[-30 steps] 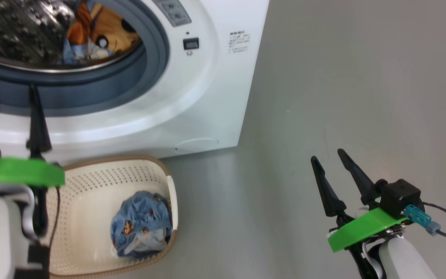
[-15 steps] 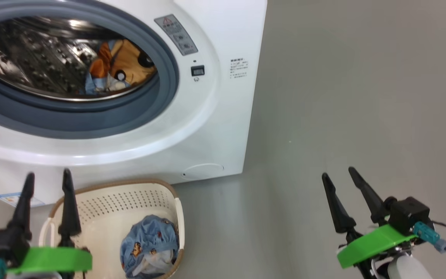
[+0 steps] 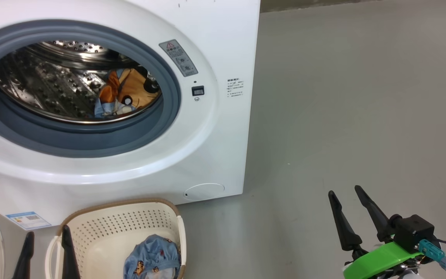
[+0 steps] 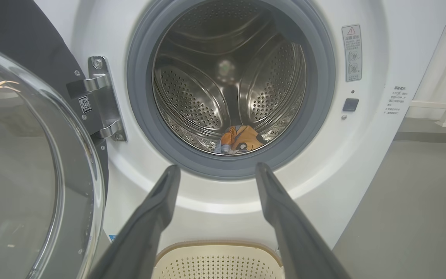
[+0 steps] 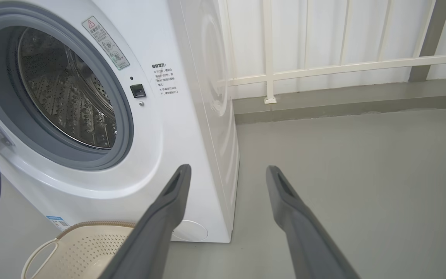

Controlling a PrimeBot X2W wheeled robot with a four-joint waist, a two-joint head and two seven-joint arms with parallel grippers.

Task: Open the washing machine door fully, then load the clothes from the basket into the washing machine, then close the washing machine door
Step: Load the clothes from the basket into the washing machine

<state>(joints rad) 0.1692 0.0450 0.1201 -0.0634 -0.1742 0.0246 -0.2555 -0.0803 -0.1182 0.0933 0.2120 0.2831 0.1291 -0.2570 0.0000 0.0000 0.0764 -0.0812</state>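
The white washing machine [image 3: 223, 50] stands open, its door [image 4: 25, 174] swung out to the left with the glass bowl facing me. An orange and blue garment [image 3: 124, 95] lies in the steel drum [image 4: 230, 85]. On the floor in front sits the cream basket [image 3: 103, 232] holding a blue bear-print garment [image 3: 152, 257]. My left gripper [image 3: 47, 236] is open, low over the basket's left end, fingers pointing at the machine. My right gripper [image 3: 347, 193] is open over bare floor to the right, holding nothing.
Grey floor [image 3: 362, 97] stretches right of the machine. A white railing [image 5: 323, 68] and low ledge run along the back wall. The door hinge [image 4: 101, 99] is on the machine's left face. A blue label sticker [image 3: 27, 219] sits low on the front.
The head camera has tilted up, showing more of the drum opening. My left gripper has drawn back toward the basket. The right gripper holds the same open pose.
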